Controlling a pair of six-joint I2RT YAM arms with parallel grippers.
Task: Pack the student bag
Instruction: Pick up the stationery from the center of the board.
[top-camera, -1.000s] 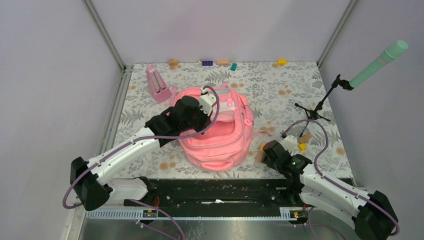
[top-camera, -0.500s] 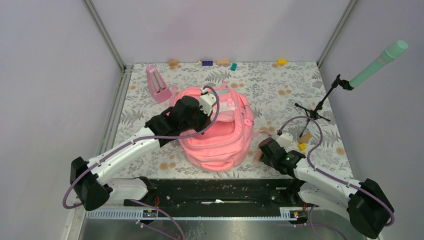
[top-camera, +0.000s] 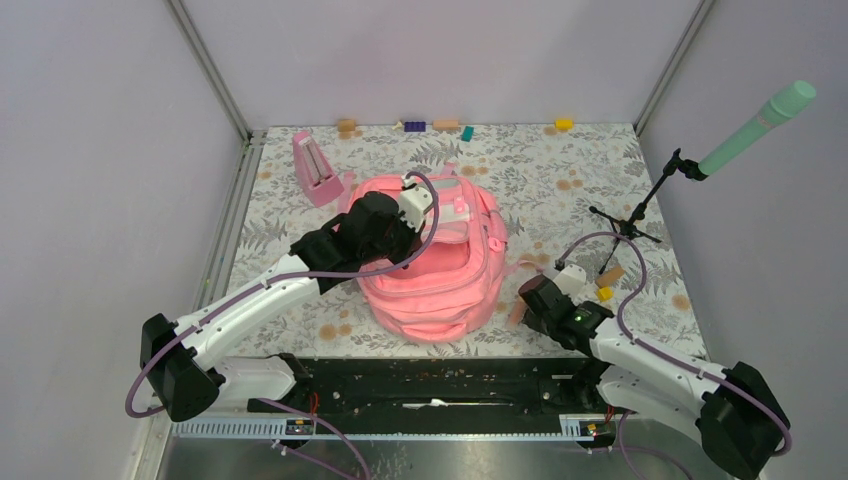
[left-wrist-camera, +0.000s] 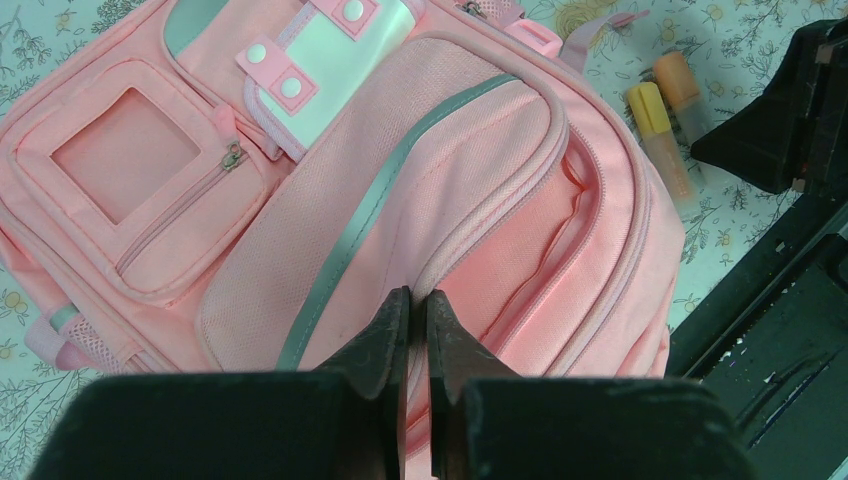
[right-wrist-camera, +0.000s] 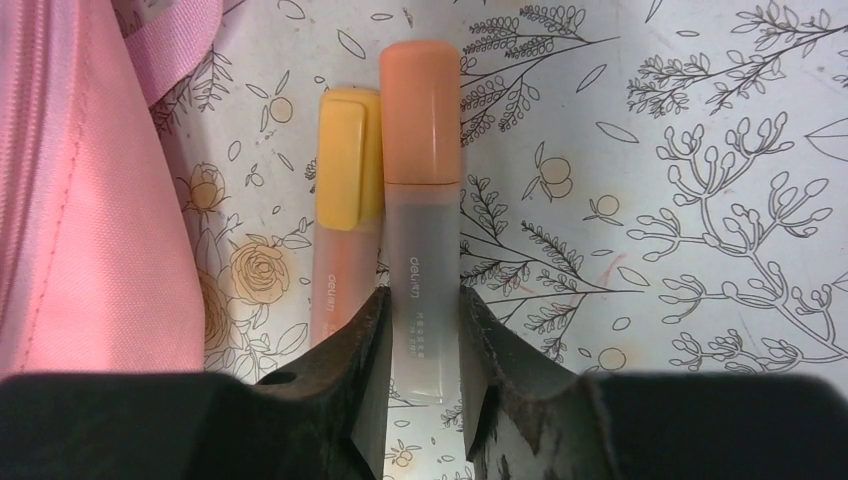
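Bag: the large soft pink fabric student bag (top-camera: 440, 262) lay front-up at the middle of the floral-print table (top-camera: 560, 190); its front compartment gaped open, the inside partly in view.
Left gripper (left-wrist-camera: 417, 320): jaws closed to a sliver on the bag's zip seam; whether fabric was nipped could not be told.
Right gripper (right-wrist-camera: 420, 340): at the bag's 4 o'clock, jaws pressed on both sides of an orange-capped translucent marker (right-wrist-camera: 420, 200).
In the way: a yellow-capped marker (right-wrist-camera: 345, 190) lay touching it, between it and the bag.
Around: pink triangular stand (top-camera: 315, 170) at 10 o'clock; black tripod with a mint-green microphone (top-camera: 640, 215) at 2 o'clock.
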